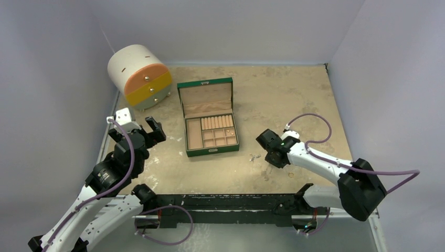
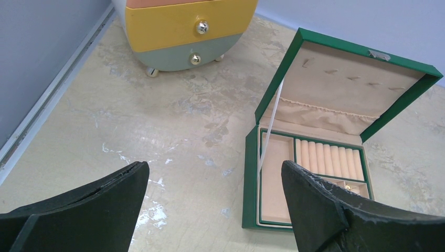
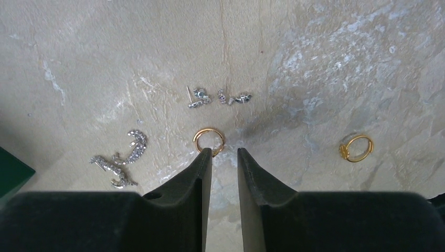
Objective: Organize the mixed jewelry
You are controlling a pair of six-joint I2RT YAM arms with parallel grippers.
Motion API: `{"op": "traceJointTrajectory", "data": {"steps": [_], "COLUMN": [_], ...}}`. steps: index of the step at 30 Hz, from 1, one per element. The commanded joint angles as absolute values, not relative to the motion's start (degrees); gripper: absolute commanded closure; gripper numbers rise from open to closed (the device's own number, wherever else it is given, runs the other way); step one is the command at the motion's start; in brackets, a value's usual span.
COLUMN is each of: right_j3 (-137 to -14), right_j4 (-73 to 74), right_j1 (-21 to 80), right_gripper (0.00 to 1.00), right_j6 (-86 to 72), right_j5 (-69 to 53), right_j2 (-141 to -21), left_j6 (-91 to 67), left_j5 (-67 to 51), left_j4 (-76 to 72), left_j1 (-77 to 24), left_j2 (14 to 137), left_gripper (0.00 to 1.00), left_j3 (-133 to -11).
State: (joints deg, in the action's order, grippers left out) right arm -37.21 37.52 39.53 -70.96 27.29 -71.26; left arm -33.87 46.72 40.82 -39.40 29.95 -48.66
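Step in hand: picking a gold ring [image 3: 209, 140], lying w/ other jewelry [image 3: 120, 160] on counter [image 1: 294, 89] nr its near edge, right of box [image 1: 212, 151]. Right fingers [image 3: 199, 173] narrowly parted, empty; one tip seems to touch ring. Left fingers [image 2: 105, 199] spread wide, idle. Next: shift to straddle ring, then close.

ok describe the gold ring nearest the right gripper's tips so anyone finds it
Right of the green jewelry box, jewelry lies by the right gripper. The ring sits at its fingertips, near two silver earrings. It is a plain band; the other gold ring carries an ornament.
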Motion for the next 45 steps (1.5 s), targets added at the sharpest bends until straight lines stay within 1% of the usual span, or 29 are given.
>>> {"op": "traceJointTrajectory", "data": {"steps": [1, 7, 20, 26, 33, 36, 40, 45], "right_j3": [-36.6, -36.4, -34.6, -34.2, -33.9, -34.0, -33.8, -33.2], "right_j4": [36.4, 36.1, 35.2, 35.1, 34.6, 34.2, 33.8, 33.6], "right_j1": [38.6, 38.0, 37.6, 37.6, 37.5, 37.6, 37.6, 37.5], "right_gripper": [0.74, 0.76, 0.78, 0.82, 0.90, 1.00, 1.00, 1.00], "right_j6": [-75.0, -76.5, -78.1, -79.3, -79.5, -79.0, -77.9, -75.6], "right_j5": [27.5, 26.1, 24.2, 23.6, 22.9, 22.9, 23.2, 23.9], "right_j2": [-72.4, -74.2, -74.3, -74.8, -74.8, -74.5, -73.5, -69.3], "left_j6": [-33.6, -33.6, -33.6, -33.7, -33.7, -33.7, -33.7, -33.8], "left_j5": [47.0, 47.0, 47.1, 47.0, 47.1, 47.1, 47.0, 46.6], "left_j4": [38.6, 38.6, 38.6, 38.6, 38.6, 38.6, 38.5, 38.6], "left_j1": [-39.2, -39.3, -39.3, -39.2, -39.3, -39.2, -39.2, -39.3], "left_j2": [30.0, 30.0, 29.9, 29.9, 30.0, 30.1, 30.1, 30.2], "left_gripper": [0.02, 0.02, 0.02, 0.02, 0.02, 0.02, 0.02, 0.03], "left_j3": [-48.9, -48.9, -48.8, -48.9, -48.8, -48.8, -48.9, -48.9]}}
